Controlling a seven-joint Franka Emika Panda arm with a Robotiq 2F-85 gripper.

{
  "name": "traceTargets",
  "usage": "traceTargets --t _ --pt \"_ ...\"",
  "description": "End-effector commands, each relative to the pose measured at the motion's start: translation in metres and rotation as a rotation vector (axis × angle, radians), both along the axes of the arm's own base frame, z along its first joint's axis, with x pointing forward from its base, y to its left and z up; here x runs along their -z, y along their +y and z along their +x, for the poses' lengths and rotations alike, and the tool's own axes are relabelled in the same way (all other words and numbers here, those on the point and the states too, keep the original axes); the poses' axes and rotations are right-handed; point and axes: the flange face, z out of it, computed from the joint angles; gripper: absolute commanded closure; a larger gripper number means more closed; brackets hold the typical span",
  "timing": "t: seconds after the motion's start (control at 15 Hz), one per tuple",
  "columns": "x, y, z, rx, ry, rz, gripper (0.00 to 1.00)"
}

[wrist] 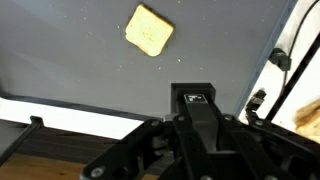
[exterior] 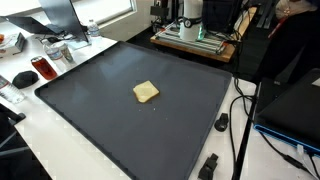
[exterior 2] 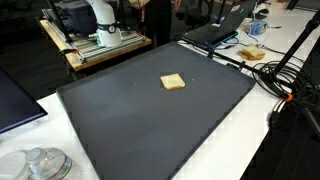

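Holding: most likely something, cannot tell what; gripper (wrist: 195,100) has its jaws only partly closed, hanging over the mat's near edge in the wrist view
Item: square (exterior: 146,92), tan, thin, lying flat; sponge or bread slice, cannot tell which
Place: near the middle of the mat (exterior: 100,120) in both exterior views, alone, well apart from the gripper
Handling, judged: light and soft; a hard pinch would likely squash or crumble it; the face looks rough, so not slippery
Hold, judged: across 2 opposite sides, jaws spread first and coming straight down; it sits so low that the fingertips must nearly touch the mat
Edges: mat is dark and flat, and ends on the white table (exterior: 60,140) on all 4 sides; whether it has a raised rim, cannot tell
Room: nothing else lies on the mat, so the square can be approached from any side
Clutter off the mat: cables (exterior: 241,125) just beside 1 edge, laptop (exterior 2: 215,32) beyond another, both well apart from the square
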Motion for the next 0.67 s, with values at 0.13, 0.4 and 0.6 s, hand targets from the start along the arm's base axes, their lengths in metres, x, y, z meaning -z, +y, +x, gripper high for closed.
traceTargets --t 0.13,0.4,0.6 --pt "0.051 -0.009 0.056 0.163 0.029 -0.07 0.92" --pt "0.09 -0.016 0.088 0.285 0.056 -0.078 0.92" --pt "0.12 -0.022 0.106 0.368 0.059 -0.131 0.92"
